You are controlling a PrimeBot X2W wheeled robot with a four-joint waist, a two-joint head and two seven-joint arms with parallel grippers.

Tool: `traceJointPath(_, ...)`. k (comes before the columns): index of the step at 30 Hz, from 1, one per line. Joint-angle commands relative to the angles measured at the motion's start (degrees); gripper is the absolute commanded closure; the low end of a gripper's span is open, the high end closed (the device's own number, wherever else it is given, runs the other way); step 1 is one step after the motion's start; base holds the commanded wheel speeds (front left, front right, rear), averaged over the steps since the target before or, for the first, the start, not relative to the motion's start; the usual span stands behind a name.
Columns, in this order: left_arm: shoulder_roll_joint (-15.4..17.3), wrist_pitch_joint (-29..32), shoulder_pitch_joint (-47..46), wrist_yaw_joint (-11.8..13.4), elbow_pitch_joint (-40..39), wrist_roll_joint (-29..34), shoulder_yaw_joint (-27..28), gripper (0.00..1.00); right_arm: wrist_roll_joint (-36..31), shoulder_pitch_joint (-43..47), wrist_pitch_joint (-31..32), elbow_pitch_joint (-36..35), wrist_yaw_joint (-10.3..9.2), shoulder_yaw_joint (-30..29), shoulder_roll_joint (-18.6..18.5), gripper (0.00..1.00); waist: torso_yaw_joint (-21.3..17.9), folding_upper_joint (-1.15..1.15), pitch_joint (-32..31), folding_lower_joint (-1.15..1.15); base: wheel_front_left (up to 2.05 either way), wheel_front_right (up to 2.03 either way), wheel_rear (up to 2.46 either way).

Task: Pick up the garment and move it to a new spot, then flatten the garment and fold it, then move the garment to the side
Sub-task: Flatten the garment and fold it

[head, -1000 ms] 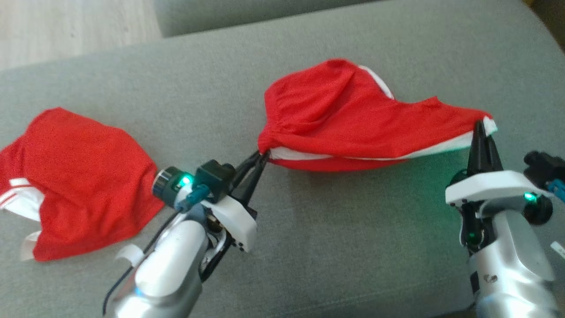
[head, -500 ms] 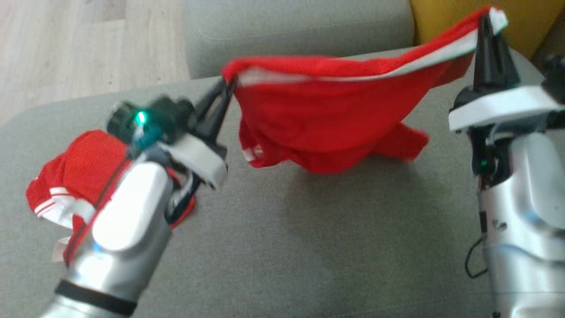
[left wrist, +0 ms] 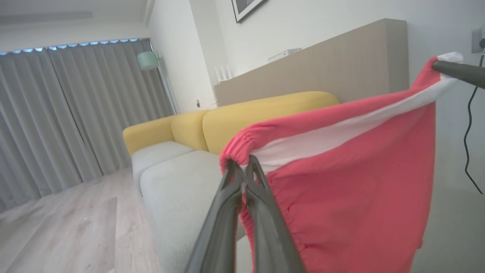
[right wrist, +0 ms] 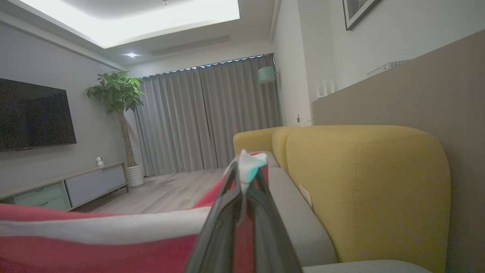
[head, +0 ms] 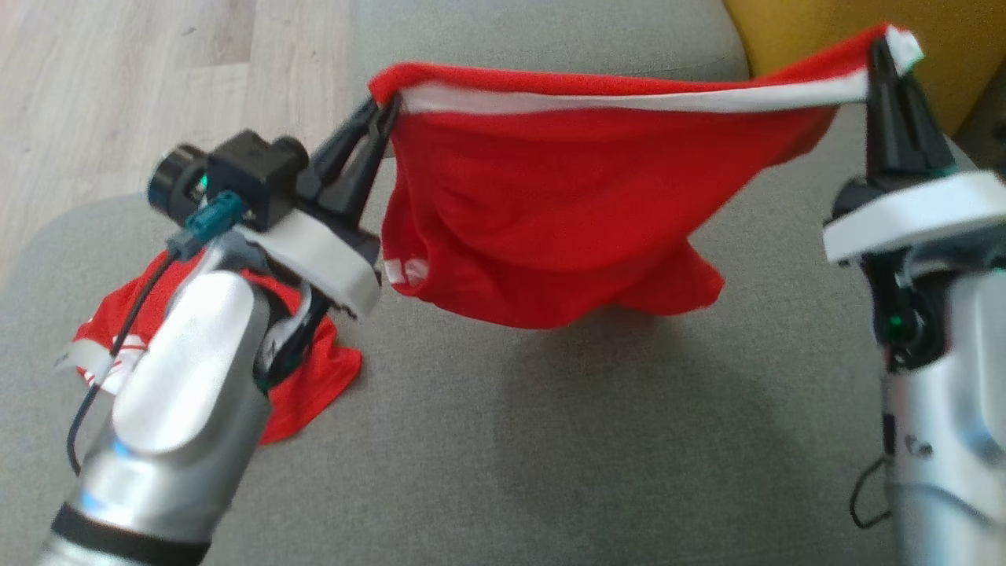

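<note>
1. Grey cushion (head: pixel 503 440) is seen across most of the head view, with wood floor (head: pixel 118 79) at ten o'clock and a yellow backrest (head: pixel 833 31) at one o'clock.
2. At eight o'clock a second garment (head: pixel 314 385), red with white trim, is seen lying crumpled on the cushion, partly hidden by the left forearm.
3. At eleven o'clock the left gripper (head: pixel 385 110) is held raised, its fingers pressed together on the gathered corner of the waistband. In the left wrist view the red cloth is seen bunched around the fingertips.
4. The garment (head: pixel 550 212), red with a white band along its top edge, is held in the air between the two grippers, around twelve o'clock. The top edge is stretched nearly straight and the body is left hanging in loose folds. Whether the lowest fold touches the cushion cannot be told; a shadow is cast on the grey fabric beneath it.
5. At two o'clock the right gripper (head: pixel 884 59) is pointed upward, its fingers pinched on the hem end of the white band. A small white corner of cloth is seen sticking out past the fingertips.
6. In the right wrist view, grey curtains (right wrist: pixel 204 117) are seen at twelve o'clock, with a potted plant (right wrist: pixel 117 94) and a dark screen (right wrist: pixel 34 113) at ten o'clock.
</note>
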Motion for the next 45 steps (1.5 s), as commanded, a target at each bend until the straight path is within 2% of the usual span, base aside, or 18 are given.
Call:
traceJointPath(1,2.23,0.76,-1.81,0.11,-2.4,-0.57,2.21,1.0,-0.49,-1.67,0.95,-3.17,-0.04,0.65,0.34,1.0,0.11,0.0,0.27,0.0,0.0,0.0,0.0)
traceJointPath(6,4.25,5.68,-2.29,-0.16,-7.07,-2.83,2.49,1.0,-1.62,-2.14,6.16,-8.94,-0.04,-0.86,0.95,1.0,-0.41,0.0,2.77,0.0,0.0,0.0,0.0)
traceJointPath(10,5.93,8.49,-8.41,-0.52,-6.74,-4.46,3.17,1.0,-2.6,-8.91,8.35,-7.23,-0.04,-0.85,1.23,1.0,-1.89,0.0,8.36,0.0,0.0,0.0,0.0)
traceJointPath(15,8.49,9.26,-22.18,-0.87,0.17,-5.58,1.78,1.0,-6.29,-25.14,4.84,5.58,-0.04,-1.04,1.35,1.0,-4.24,0.0,17.44,0.0,0.0,0.0,0.0)
traceJointPath(18,9.3,6.06,-32.42,-0.9,6.54,-5.29,1.23,1.0,-7.53,-36.44,-0.65,15.36,-0.04,-3.3,1.37,1.0,-4.74,0.0,21.64,0.0,0.0,0.0,0.0)
traceJointPath(24,6.38,-4.33,-47.22,-0.91,18.65,-3.94,3.27,1.0,-12.42,-53.04,-14.91,30.4,-0.04,-8.48,1.39,1.0,-4.24,0.0,25.35,0.0,0.0,0.0,0.0)
traceJointPath(27,4.3,-6.64,-49.4,-0.92,21.52,-3.98,2.93,1.0,-12.46,-56.04,-17.96,36.06,-0.04,-11.27,1.39,1.0,-3.63,0.0,25.94,0.0,0.0,0.0,0.0)
traceJointPath(33,1.3,-7.57,-43.65,-0.92,21.82,-8.08,-2.48,1.0,-12.23,-51.34,-18.91,47.04,-0.04,-7.32,1.39,1.0,-2.18,0.0,26.37,0.0,0.0,0.0,0.0)
traceJointPath(36,1.29,-7.61,-37.16,-0.93,19.96,-9.48,-4.33,1.0,-11.57,-47.38,-17.1,52.23,-0.04,-5.42,1.09,1.0,-1.66,0.0,25.92,0.0,0.0,0.0,0.0)
traceJointPath(40,1.91,-7.63,-27.0,-0.93,17.64,-10.49,-6.13,1.0,-10.75,-42.48,-12.53,58.0,-0.04,-1.29,-1.12,1.0,-0.88,0.0,24.63,0.0,0.0,0.0,0.0)
traceJointPath(45,2.44,-7.63,-14.63,-0.93,15.05,-10.38,-8.45,1.0,-8.35,-36.6,-8.02,61.66,-0.04,5.37,-4.44,1.0,0.04,0.0,21.54,0.0,0.0,0.0,0.0)
